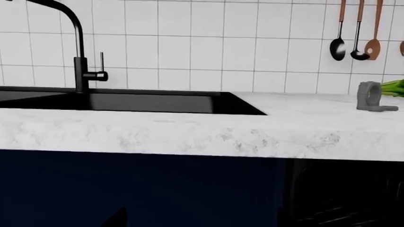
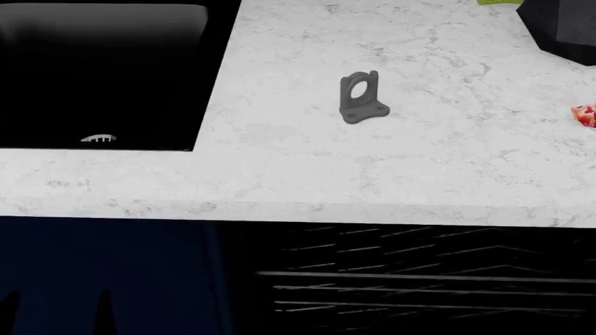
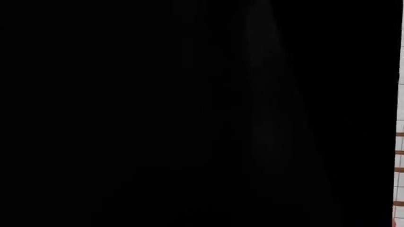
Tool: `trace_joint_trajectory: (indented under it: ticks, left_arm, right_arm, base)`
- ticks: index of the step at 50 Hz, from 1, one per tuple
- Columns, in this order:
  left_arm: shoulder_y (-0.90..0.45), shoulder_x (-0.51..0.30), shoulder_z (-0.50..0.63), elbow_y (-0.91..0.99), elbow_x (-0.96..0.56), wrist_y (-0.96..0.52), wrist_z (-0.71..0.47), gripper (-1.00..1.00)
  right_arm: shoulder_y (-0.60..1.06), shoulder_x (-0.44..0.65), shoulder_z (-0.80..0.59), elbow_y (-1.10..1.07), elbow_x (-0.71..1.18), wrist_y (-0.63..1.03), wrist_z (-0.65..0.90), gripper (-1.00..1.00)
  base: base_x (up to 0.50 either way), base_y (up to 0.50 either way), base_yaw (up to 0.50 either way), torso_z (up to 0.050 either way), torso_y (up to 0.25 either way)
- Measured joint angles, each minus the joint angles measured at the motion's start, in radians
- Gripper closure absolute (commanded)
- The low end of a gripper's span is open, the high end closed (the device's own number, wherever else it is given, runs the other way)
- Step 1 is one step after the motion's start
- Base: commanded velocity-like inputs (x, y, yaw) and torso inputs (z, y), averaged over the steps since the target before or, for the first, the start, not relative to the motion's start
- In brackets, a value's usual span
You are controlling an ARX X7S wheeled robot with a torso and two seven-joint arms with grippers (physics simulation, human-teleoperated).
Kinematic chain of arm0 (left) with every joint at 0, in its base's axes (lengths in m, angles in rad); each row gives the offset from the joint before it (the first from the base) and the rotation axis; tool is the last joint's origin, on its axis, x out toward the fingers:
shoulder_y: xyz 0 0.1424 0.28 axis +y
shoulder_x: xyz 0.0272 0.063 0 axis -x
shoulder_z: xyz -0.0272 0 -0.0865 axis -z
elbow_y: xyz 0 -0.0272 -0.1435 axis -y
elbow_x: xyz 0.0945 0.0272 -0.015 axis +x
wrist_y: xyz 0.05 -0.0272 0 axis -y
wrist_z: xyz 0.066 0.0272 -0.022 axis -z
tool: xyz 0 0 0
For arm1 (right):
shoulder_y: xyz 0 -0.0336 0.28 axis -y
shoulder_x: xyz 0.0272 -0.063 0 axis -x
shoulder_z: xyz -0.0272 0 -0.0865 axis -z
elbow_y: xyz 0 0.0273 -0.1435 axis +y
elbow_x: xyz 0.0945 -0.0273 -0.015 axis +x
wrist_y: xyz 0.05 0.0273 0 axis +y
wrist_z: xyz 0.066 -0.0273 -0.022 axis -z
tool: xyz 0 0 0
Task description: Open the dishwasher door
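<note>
Below the white marble countertop [image 2: 308,174], in the head view, there's a dark opening w/ thin wire racks [image 2: 410,286] showing inside; I judge that's the dishwasher cavity, so the dishwasher door [image 3: 158,113] seems already swung away from the front, at least partly. The door panel itself isn't clearly visible in the head view. My right wrist view is almost all black, prob. bc it sits very close to that flat black door, w/ only a sliver of white tile at one edge. My left gripper's fingertips show in the head view and the left wrist view, so I can tell the jaws are spread. To the left of the opening is a navy cabinet front [image 2: 102,272], and above it a black sink [image 2: 102,77]. My left wrist view faces the sink and its black tap [image 1: 79,52], w/ utensils [image 1: 356,33] hanging on the tiled wall. A small grey bracket [image 2: 361,99] stands upright on the counter, well apart from the sink.
</note>
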Motion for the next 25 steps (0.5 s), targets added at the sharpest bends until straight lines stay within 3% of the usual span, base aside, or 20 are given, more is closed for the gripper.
trace_joint_trajectory:
  ticks: [25]
  left_arm:
    - [-0.013, -0.008, 0.014, 0.019, 0.0, -0.016, -0.005, -1.0]
  right_arm:
    - [-0.254, 0.051, -0.005, -0.128, 0.029, 0.062, 0.085, 1.0]
  base:
    - [0.0, 0.0, 0.0, -0.001, 0.0]
